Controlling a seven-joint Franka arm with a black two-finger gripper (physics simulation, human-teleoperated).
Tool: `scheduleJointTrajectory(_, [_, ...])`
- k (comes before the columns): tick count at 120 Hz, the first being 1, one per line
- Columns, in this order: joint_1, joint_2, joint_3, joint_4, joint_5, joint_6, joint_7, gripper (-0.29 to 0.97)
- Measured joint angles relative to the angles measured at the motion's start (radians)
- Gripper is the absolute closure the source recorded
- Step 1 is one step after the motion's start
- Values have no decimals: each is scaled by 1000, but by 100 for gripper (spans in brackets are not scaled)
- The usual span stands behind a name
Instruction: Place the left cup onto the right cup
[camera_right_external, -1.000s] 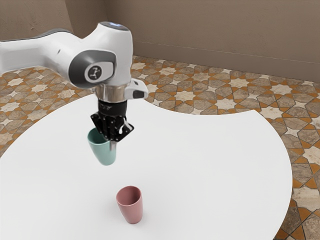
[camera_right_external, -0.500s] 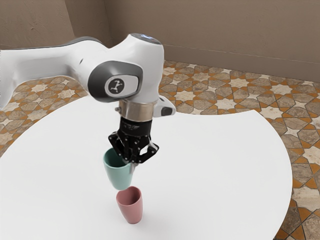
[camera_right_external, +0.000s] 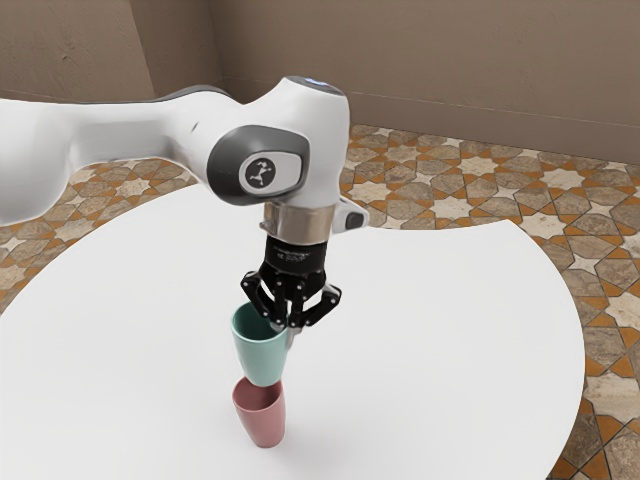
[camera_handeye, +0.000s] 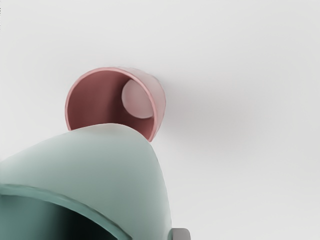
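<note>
**Teal cup held over pink cup**

The white counter spans the lower frame; the arm enters from the upper left. Low at centre, the teal cup hangs upright, base at the pink cup's rim. The jaws clamp its rim.

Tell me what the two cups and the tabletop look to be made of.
Teal cup: likely matte plastic, maybe ceramic; smooth, uniform colour, soft shading, no sharp highlights. Pink cup: same look, thin plain wall, matte inside too. Tabletop: smooth white, possibly laminate; no grain or seams visible.
</note>
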Motion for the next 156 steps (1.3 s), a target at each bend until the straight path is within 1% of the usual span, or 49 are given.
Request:
scheduleJointTrajectory(16, [13,2,-20,0,-3,4,-41,79])
scheduleJointTrajectory(36, [-8,5,-35,-1,-6,7,-88,79])
scheduleJointTrajectory(52, [-23,28,-37,-3,-3,18,-118,79])
scheduleJointTrajectory(72, [-5,37,-37,0,3,29,-147,79])
scheduleJointTrajectory(90, [-9,38,-35,0,8,34,-165,79])
scheduleJointTrajectory(130, [-5,53,-13,-2,52,58,-187,79])
scheduleJointTrajectory(156, [-7,36,-3,-27,59,66,-196,79])
